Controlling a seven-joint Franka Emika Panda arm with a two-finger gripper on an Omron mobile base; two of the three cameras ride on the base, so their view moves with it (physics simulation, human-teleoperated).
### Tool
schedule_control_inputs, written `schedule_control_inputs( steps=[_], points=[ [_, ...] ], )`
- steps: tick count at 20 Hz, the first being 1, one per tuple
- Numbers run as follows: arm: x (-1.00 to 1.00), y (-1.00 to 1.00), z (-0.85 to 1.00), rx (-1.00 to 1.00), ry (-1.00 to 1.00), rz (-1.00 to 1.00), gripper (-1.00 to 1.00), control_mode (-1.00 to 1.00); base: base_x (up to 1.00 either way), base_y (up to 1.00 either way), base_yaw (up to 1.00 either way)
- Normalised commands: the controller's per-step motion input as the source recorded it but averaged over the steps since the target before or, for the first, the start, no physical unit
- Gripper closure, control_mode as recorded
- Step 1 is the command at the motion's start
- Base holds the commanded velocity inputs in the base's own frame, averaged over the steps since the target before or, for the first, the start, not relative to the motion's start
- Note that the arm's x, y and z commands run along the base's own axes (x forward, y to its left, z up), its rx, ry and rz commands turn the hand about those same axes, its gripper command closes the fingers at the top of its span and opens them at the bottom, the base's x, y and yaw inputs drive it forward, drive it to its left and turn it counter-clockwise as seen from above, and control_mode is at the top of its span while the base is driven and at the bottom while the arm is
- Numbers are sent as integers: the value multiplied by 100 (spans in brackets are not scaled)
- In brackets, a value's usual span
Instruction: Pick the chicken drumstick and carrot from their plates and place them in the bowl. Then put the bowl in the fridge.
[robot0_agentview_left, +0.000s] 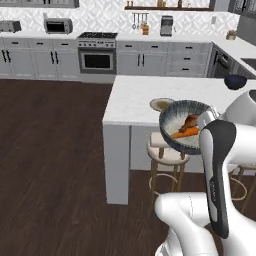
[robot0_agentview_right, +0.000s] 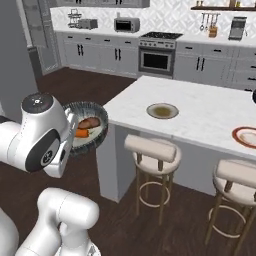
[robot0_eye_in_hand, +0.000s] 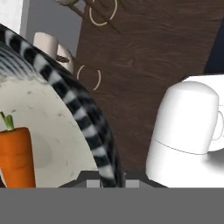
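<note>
The bowl hangs in the air just off the island's front edge, tilted toward the base cameras. Inside it lie the chicken drumstick and, below it, the carrot. In the right base view the bowl shows beside my arm's big joint, holding the drumstick and the carrot. My gripper is shut on the bowl's mottled rim, with the carrot close by. Both plates stand bare on the island: the greenish-grey one and the red-rimmed one. The fridge is not recognisable.
The white island counter has two stools tucked under its front edge. A small dark navy bowl sits at its far right. A tall plain grey surface rises at the left. Dark wood floor lies open to the left.
</note>
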Motion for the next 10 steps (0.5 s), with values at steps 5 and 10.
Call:
schedule_control_inputs(
  steps=[5, 10],
  points=[
    [0, 0, 0, 0, 0, 0, 100, 100, 32, 100, 15],
    [0, 0, 0, 0, 0, 0, 100, 100, 33, 100, 12]
  ],
)
